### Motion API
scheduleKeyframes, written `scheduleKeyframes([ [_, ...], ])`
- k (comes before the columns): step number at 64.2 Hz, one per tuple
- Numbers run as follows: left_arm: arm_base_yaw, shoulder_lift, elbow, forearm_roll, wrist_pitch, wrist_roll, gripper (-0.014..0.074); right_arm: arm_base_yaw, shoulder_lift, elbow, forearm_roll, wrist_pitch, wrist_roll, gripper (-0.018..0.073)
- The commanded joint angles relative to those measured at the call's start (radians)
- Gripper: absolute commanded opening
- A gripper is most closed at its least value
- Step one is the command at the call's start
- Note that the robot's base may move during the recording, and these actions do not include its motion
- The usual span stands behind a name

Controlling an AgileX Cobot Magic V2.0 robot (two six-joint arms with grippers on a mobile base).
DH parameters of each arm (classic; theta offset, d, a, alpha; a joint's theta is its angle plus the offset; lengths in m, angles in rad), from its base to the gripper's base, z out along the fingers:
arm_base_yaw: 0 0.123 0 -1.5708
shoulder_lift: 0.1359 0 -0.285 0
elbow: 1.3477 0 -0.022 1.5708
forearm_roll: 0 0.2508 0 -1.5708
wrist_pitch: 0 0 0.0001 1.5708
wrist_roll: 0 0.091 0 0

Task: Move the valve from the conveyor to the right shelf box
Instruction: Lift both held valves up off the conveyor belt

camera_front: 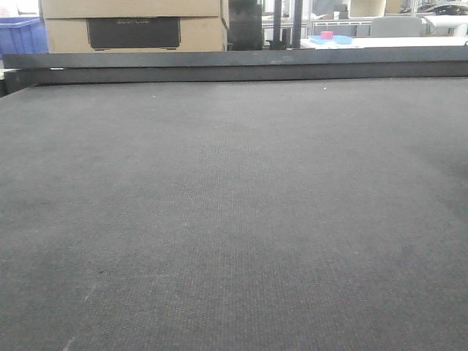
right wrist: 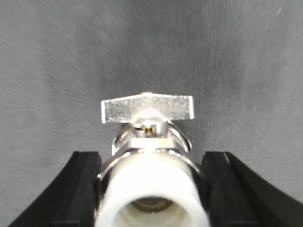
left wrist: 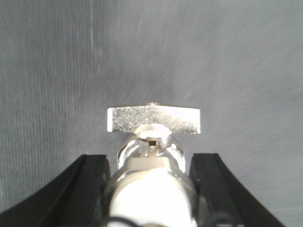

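Left pincer (left wrist: pixel 150 159) clamping valve (left wrist: pixel 153 119), right pincer (right wrist: pixel 151 155) likewise

We see the left wrist's valve (left wrist: pixel 151 163) and the right wrist's valve (right wrist: pixel 150 165) cut off by the bottom edge, their near ends blurred. The far pink object (camera_front: pixel 326 34) is too small to identify.

The front view is softly lit: the conveyor (camera_front: pixel 234 219) has soft shadows at its sides and a paler sheen mid-belt, and the far background is overexposed. Both wrist views blur the belt, streakily on the left. Glare bleaches the left valve (left wrist: pixel 154 120) and right valve (right wrist: pixel 147 109), whose near ends are unfocused.
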Motion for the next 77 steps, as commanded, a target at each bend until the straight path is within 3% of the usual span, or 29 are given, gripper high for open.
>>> scheduleKeyframes([
  [1, 0.002, -0.081, -0.017, -0.079, -0.019, 0.004, -0.0111, -0.005, -0.068, -0.022, 0.001, -0.013, -0.007, -0.0165],
  [41, 0.002, -0.458, -0.017, -0.105, 0.072, 0.008, -0.0111, -0.005, -0.42, -0.022, 0.03, -0.052, -0.007, -0.0165],
  [63, 0.002, -0.509, -0.017, -0.103, 0.07, 0.008, -0.0111, -0.005, -0.454, -0.022, 0.031, -0.08, -0.007, -0.0165],
  [77, 0.002, -0.509, -0.017, -0.103, -0.006, 0.008, -0.0111, -0.005, -0.454, -0.022, 0.031, -0.083, -0.007, -0.0165],
])
